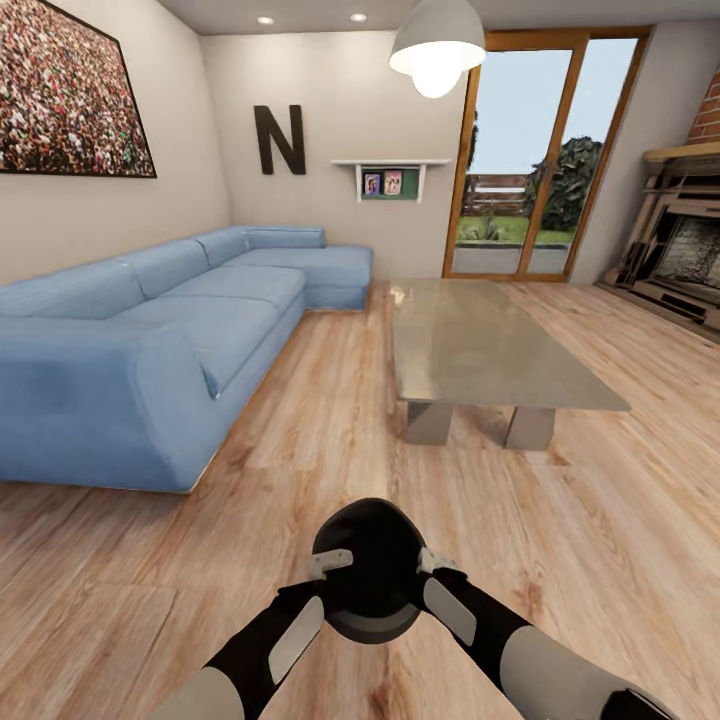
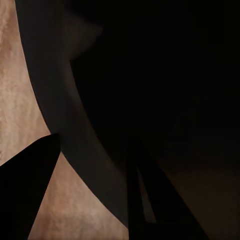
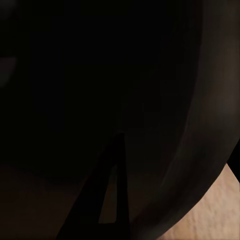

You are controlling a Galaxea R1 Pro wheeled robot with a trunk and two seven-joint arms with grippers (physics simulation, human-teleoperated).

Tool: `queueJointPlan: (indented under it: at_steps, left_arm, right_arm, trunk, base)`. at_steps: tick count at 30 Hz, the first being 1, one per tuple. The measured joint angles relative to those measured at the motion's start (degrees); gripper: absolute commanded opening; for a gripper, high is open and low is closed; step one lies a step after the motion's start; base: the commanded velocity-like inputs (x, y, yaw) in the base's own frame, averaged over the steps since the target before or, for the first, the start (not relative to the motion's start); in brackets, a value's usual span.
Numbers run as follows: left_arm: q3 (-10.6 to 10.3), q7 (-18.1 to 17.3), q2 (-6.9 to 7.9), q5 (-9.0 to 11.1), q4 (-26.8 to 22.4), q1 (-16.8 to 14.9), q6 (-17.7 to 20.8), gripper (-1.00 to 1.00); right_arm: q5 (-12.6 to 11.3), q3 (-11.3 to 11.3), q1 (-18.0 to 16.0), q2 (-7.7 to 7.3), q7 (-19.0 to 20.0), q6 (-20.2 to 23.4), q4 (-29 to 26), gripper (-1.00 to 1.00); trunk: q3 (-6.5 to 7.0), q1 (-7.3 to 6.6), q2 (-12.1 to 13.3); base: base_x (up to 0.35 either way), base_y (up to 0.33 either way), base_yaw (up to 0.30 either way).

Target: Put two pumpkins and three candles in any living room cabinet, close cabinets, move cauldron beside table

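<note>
At the bottom centre of my head view I see the cauldron (image 1: pixel 368 570), black and round, carried between both arms above the wood floor (image 1: pixel 300 440). The left gripper (image 1: pixel 330 563) presses its pale fingers (image 1: pixel 296 640) against the pot's left flank; the right gripper (image 1: pixel 432 562) does the same on the right flank, so both sets of fingers are clamped on the cauldron. In the left wrist view the dark curved wall of the cauldron (image 2: pixel 150 100) sits right against the camera, floor beyond it; the right wrist view matches, cauldron (image 3: pixel 100 90) close up. Farther up, right of centre, stands the grey table (image 1: pixel 480 345), its surface bare and well apart from the pot. At the left runs the blue sofa (image 1: pixel 170 330). Farthest back: glass door (image 1: pixel 530 160), fireplace (image 1: pixel 685 250) at the right edge.
</note>
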Motion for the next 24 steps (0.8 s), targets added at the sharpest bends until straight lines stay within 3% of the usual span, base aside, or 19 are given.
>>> queueJointPlan:
  at_steps: [7, 17, 18, 19, 24]
  left_arm:
    - [0.3, 0.0, -0.26, -1.2, -0.1, 0.0, 0.0, -1.0]
    - [1.3, 0.1, -0.7, -2.8, -0.2, -0.1, -0.1, -1.0]
    - [-0.1, 0.0, 0.23, 0.6, -0.1, 0.0, 0.0, -1.0]
    - [-0.2, 0.0, 0.28, 1.1, 0.6, 0.0, 0.8, -1.0]
    - [-0.3, 0.0, 0.34, 1.3, 0.4, 0.0, 0.2, -1.0]
  right_arm:
    - [1.2, -1.4, 0.0, -0.01, 0.7, 0.0, 0.0, -1.0]
    - [3.0, -2.8, 0.0, 0.04, 1.6, 0.1, 0.1, -1.0]
    - [-2.2, 2.0, 0.0, -0.27, -1.1, -0.2, -0.7, -1.0]
    - [-3.2, 2.3, 0.1, 0.12, -1.6, 0.2, 0.1, -1.0]
    - [-2.3, 2.0, 0.0, 0.09, -1.2, 0.0, 0.0, -1.0]
  trunk:
    - [0.0, 0.0, 0.0]
    - [0.0, 0.0, 0.0]
    - [0.01, -0.01, 0.0]
    - [-0.01, 0.01, 0.0]
    - [0.0, 0.0, 0.0]
  base:
    - [0.0, -0.017, 0.0]
    - [0.0, -0.222, 0.0]
    - [0.0, -0.262, 0.0]
    - [0.0, -0.263, 0.0]
    - [0.006, -0.257, 0.0]
